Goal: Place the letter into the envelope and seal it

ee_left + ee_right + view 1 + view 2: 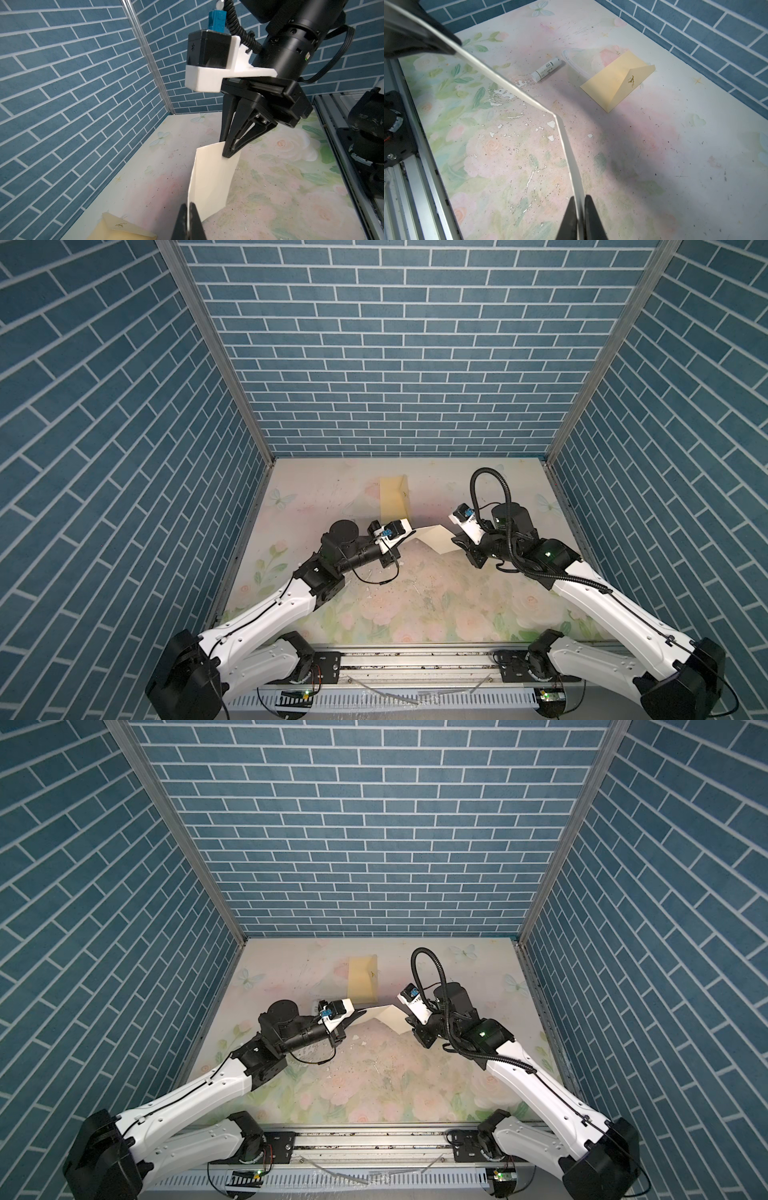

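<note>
Right wrist view: left end effector (188, 205) and right end effector (579, 200) each pinch an end of the creased cream paper letter (569, 153) aloft, short of the pale-yellow triangular-flapped envelope (610, 87) on the bench (654, 166), nearer the left arm.

The pale-yellow paper envelope (122, 232) is cut off by the left wrist view's edge, and in the right wrist view the print on the small white glue stick (547, 69) is too small to read.
</note>
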You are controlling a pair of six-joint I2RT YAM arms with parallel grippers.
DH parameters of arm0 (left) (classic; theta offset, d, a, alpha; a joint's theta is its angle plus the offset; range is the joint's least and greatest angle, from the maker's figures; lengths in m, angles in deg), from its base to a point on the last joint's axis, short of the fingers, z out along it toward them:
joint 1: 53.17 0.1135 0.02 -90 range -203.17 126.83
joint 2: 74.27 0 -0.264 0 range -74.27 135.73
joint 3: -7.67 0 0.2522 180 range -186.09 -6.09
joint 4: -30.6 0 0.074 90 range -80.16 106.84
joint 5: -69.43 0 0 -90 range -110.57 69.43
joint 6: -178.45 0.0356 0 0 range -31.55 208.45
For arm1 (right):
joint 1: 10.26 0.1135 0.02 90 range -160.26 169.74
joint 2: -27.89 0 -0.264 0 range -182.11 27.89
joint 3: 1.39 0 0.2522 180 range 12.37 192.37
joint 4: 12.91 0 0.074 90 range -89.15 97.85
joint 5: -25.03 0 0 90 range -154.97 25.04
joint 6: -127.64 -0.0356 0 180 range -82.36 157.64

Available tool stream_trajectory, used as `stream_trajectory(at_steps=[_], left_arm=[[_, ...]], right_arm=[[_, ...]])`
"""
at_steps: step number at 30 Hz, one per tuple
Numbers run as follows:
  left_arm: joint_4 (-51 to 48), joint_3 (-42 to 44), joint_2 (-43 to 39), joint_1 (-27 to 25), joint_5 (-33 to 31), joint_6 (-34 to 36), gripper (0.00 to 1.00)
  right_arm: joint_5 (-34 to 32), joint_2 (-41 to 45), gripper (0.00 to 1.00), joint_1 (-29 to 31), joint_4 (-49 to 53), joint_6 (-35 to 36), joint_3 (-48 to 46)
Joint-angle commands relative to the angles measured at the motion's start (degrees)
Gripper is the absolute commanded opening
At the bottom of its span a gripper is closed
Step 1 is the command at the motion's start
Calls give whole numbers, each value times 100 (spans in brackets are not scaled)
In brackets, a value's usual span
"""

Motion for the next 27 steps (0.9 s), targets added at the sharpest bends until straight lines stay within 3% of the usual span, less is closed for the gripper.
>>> stream_trajectory(at_steps=[1, 8, 22, 27], left_arm=[[85, -21, -51, -27, 77, 16, 0], [-3, -73, 17, -22, 259, 12, 1], [-1156, -568, -634, -22, 399, 319, 50], [-1307, -742, -950, -14, 634, 105, 58]], right_arm=[[172, -57, 2, -25, -124, -97, -75], [483, -212, 0, -26, -422, -273, -88], [-129, 93, 0, -153, -705, 484, -397], [-98, 126, 0, -209, -705, 933, -468]])
